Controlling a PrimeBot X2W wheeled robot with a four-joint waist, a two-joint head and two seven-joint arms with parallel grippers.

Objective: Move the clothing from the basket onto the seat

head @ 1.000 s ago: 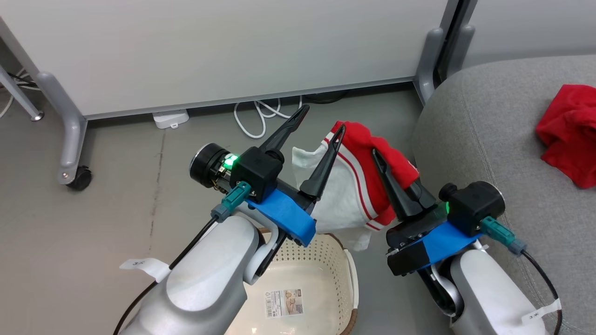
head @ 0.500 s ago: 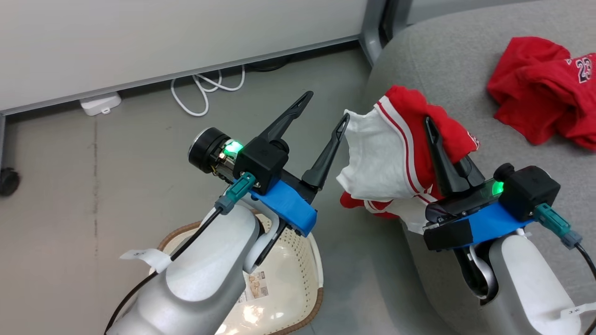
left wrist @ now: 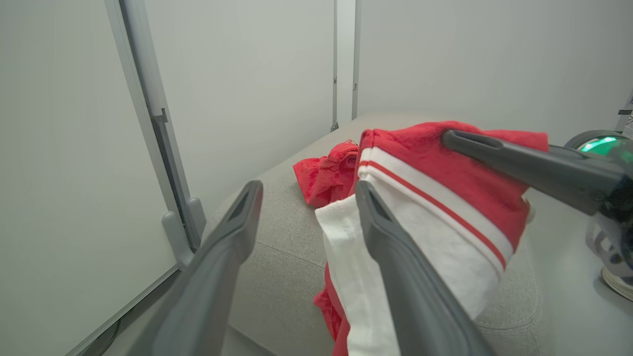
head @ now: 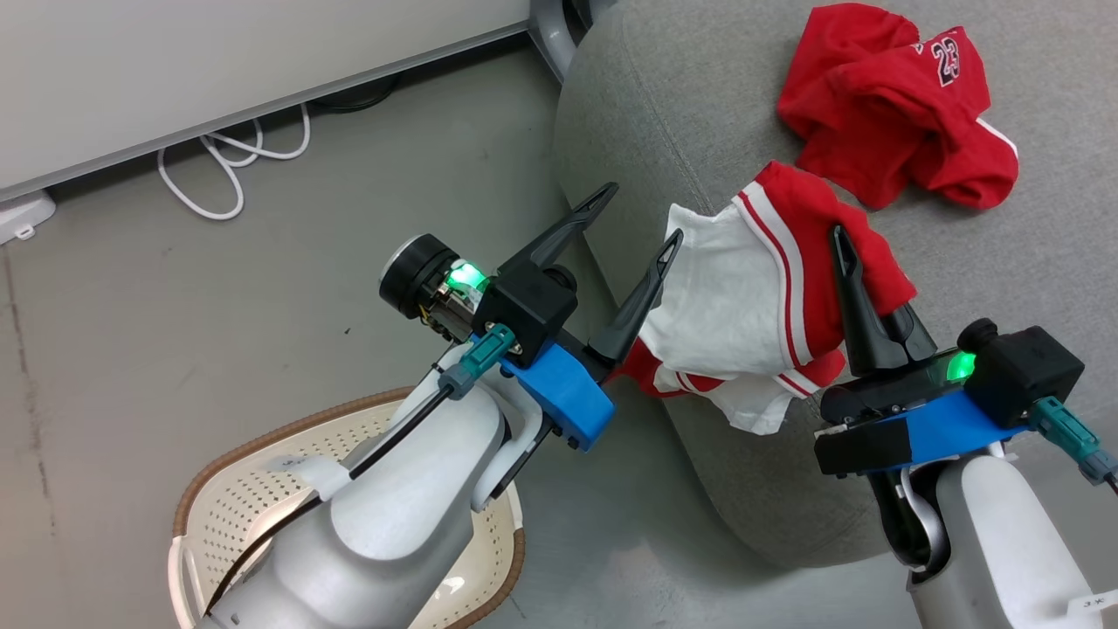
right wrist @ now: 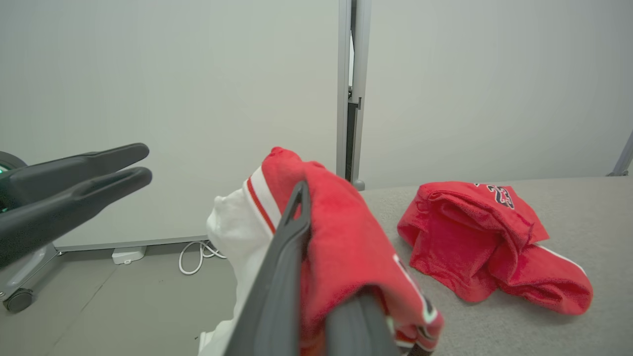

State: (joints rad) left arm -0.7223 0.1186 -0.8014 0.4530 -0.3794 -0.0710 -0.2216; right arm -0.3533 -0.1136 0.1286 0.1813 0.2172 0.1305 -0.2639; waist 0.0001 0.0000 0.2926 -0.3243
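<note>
While red garment (head: 891, 105) is lying on seat (head: 699, 114), my R gripper (head: 849, 262) is clamping striped one (head: 760, 297) above seat edge; L gripper (head: 640, 212) is gaping empty.

The only thing I could read was the number 23, printed on the red garment (head: 891, 114) that lay crumpled on the grey seat (head: 681, 105). A white tag (head: 1092, 603) on my right forearm (head: 996, 542) carried marks too small to make out.
</note>
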